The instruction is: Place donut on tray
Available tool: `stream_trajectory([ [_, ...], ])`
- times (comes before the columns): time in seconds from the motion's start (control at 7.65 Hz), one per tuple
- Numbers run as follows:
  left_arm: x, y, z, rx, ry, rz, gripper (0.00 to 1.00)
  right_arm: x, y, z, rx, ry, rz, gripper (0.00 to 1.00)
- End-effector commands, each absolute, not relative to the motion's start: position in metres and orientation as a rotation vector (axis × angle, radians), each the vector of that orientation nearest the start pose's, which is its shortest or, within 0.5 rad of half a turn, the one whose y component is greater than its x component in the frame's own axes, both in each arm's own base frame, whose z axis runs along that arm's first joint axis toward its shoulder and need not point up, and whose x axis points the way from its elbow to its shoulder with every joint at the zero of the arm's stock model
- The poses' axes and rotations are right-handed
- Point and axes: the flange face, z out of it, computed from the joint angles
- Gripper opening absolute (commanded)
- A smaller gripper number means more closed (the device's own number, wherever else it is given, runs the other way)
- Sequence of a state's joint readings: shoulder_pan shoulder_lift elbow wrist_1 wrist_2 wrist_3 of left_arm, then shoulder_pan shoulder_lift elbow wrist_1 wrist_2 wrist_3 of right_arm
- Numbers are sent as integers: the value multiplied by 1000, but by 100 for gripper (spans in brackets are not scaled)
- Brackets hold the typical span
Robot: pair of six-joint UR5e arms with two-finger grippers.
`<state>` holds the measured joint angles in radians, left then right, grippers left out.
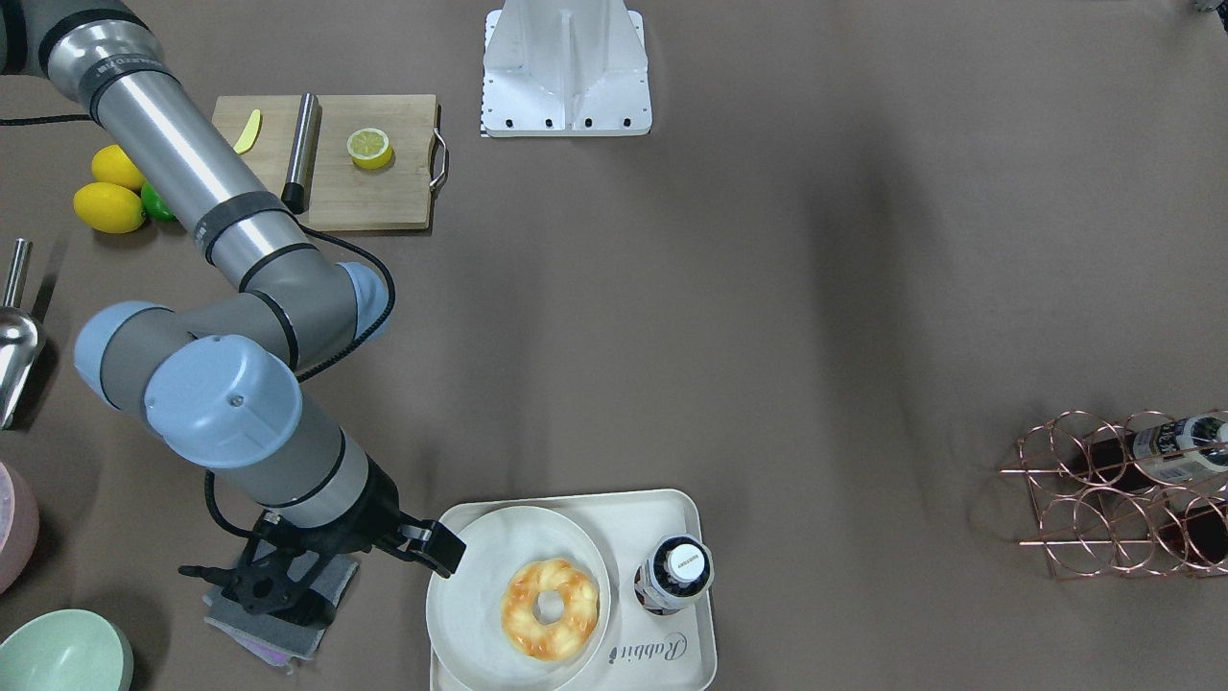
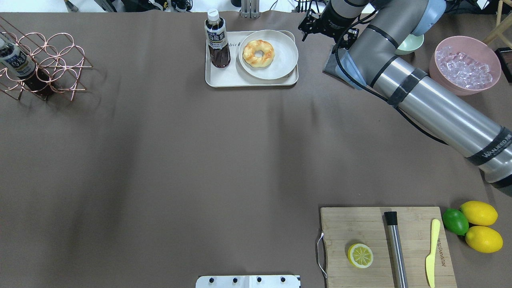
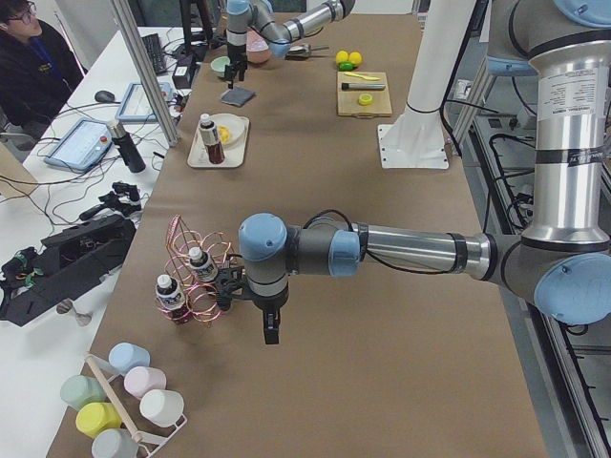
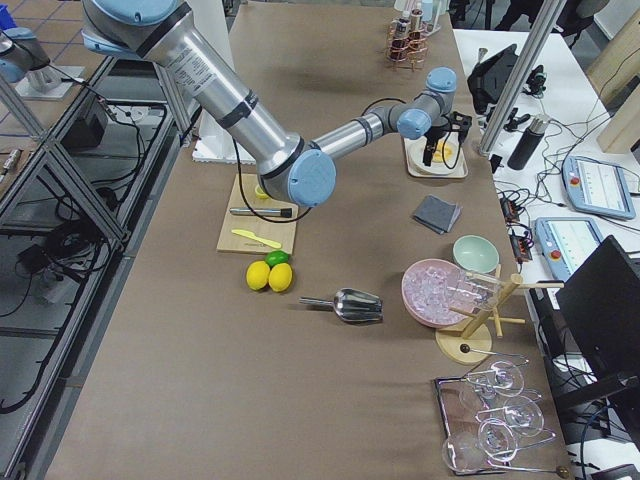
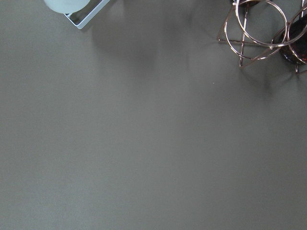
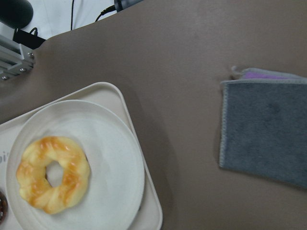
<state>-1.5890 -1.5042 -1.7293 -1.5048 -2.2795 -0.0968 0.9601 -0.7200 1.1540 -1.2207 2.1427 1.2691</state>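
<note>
The golden glazed donut [image 1: 523, 600] lies on a round off-white plate [image 1: 470, 595] that sits on the cream tray [image 1: 662, 518] with "Rabbit" script. It also shows in the overhead view [image 2: 250, 54] and the right wrist view [image 6: 76, 167]. My right gripper [image 1: 443, 557] hangs empty above the plate's edge, beside the donut and apart from it; its jaws look open. My left gripper [image 3: 269, 329] hovers over bare table near the wire rack. It shows only in the exterior left view, so I cannot tell whether it is open.
A dark drink bottle [image 1: 674, 574] stands on the tray next to the plate. A grey cloth [image 6: 264, 134] lies beside the tray under my right wrist. A copper wire rack [image 1: 1122, 489] holds bottles. A cutting board [image 1: 384, 192] holds a lemon half.
</note>
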Motion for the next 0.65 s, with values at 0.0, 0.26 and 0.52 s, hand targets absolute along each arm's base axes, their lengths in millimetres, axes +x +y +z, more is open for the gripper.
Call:
stream_trajectory([
  [0.0,-77,-462,626,-8,709,-102,98,-339,-681,264,-9,-829,297,100],
  [0.26,-77,-461,628,-11,708,-103,98,-279,-629,296,-18,-750,163,100],
  [0.52,-77,-460,629,-14,707,-104,98,-208,-595,370,-28,-676,59,100],
])
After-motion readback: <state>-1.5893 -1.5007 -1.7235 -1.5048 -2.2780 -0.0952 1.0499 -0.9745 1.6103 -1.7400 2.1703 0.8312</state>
